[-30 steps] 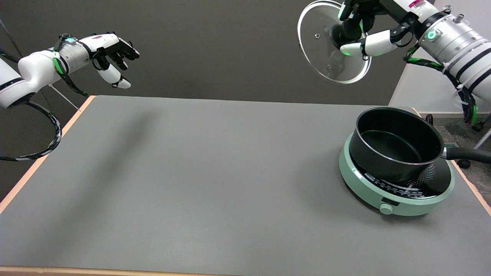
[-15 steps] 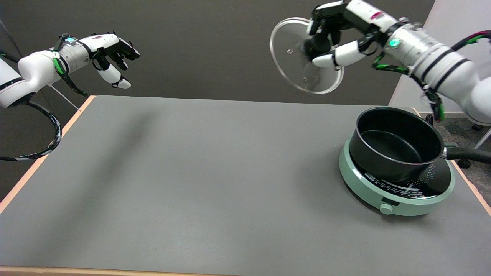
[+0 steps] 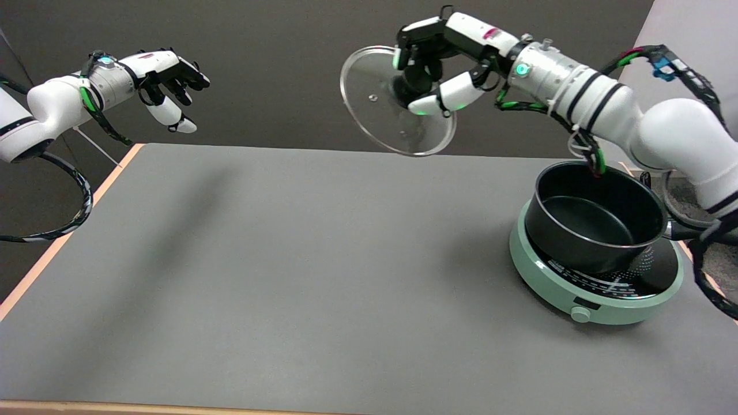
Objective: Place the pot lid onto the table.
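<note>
Right hand [image 3: 429, 75] fingers [image 3: 455, 95] grip knob of glass pot lid [image 3: 375, 106], tilted, high above tabletop [image 3: 288, 259] far edge. Risk: glass lid slips, drops; tilted rim strikes first.

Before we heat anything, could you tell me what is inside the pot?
The pot on the green hotplate looks empty: bare black floor. Its near wall hides the floor's front strip.
</note>
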Motion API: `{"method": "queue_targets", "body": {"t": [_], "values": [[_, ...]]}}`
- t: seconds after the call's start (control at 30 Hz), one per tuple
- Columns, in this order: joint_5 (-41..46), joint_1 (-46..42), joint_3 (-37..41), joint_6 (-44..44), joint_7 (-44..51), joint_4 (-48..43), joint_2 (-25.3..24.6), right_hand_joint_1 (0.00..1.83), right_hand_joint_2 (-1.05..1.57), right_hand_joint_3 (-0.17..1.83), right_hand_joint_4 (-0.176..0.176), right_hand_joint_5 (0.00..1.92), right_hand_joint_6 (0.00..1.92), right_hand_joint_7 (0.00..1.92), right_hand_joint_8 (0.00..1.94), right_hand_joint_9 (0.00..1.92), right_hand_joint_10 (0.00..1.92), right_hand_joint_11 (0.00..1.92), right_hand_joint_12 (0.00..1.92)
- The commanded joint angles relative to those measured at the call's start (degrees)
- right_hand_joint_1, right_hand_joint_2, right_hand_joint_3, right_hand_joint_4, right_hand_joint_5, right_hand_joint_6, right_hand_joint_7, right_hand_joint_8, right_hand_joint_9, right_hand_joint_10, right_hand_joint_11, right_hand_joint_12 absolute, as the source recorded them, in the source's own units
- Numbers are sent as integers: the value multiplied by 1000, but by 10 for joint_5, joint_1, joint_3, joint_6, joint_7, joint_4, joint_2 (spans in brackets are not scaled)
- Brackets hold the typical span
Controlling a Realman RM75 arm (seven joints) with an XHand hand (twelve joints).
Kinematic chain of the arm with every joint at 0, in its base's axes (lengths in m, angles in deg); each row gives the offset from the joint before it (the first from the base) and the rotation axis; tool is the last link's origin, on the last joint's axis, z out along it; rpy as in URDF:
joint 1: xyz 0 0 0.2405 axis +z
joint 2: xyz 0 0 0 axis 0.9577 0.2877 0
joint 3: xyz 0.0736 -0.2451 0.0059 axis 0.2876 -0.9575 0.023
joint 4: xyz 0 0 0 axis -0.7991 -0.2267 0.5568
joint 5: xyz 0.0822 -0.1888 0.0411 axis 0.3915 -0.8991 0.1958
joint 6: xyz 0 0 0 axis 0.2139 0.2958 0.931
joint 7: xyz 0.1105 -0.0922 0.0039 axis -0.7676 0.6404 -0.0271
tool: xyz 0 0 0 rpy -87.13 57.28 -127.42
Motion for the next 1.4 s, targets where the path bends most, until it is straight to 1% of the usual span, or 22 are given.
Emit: {"method": "queue_targets", "body": {"t": [0.03, 0.2, 0.33, 0.37, 0.4, 0.5, 0.7, 0.8, 0.87, 0.9, 1.03, 1.17, 1.27, 1.4], "values": [[132, 90, -88, 43, -2, 51, -57, 1369, 773, 755, 176, 705, 1282, 928, 1329, 811, 1671, 643, 1685], [202, 77, -88, 72, -2, 85, -55, 1369, 774, 754, 176, 704, 1283, 927, 1330, 810, 1673, 645, 1693], [279, 74, -88, 121, 0, 135, -59, 1368, 776, 753, 176, 703, 1283, 925, 1333, 809, 1675, 644, 1705], [295, 74, -88, 139, 1, 150, -60, 1290, 872, 614, 71, 717, 1309, 923, 1336, 805, 1672, 649, 1702], [304, 74, -88, 147, 2, 154, -61, 1196, 990, 445, -57, 733, 1340, 922, 1341, 800, 1666, 654, 1701], [318, 68, -90, 173, 2, 173, -61, 1196, 999, 431, -64, 729, 1335, 919, 1346, 797, 1671, 645, 1725], [306, 51, -88, 166, 11, 176, -58, 1196, 1040, 359, -85, 712, 1327, 907, 1362, 785, 1684, 600, 1810], [296, 50, -87, 165, 23, 176, -57, 1188, 1095, 281, -97, 684, 1344, 880, 1398, 771, 1722, 503, 1835], [285, 48, -87, 164, 25, 175, -57, 1189, 1109, 257, -99, 675, 1348, 874, 1409, 753, 1726, 476, 1836], [276, 46, -87, 164, 25, 175, -57, 1190, 1112, 254, -106, 673, 1347, 873, 1411, 750, 1725, 475, 1834], [243, 32, -87, 157, 25, 175, -54, 1177, 1148, 207, -98, 653, 1367, 853, 1439, 750, 1767, 418, 1834], [217, 11, -72, 137, 25, 164, -50, 1176, 1173, 172, -108, 638, 1375, 838, 1464, 730, 1773, 359, 1826], [186, 2, -57, 135, 22, 158, -49, 1175, 1180, 164, -111, 633, 1380, 833, 1473, 725, 1778, 351, 1819], [150, 2, -60, 127, 19, 157, -49, 1175, 1184, 158, -114, 630, 1381, 831, 1478, 722, 1777, 344, 1814]]}}
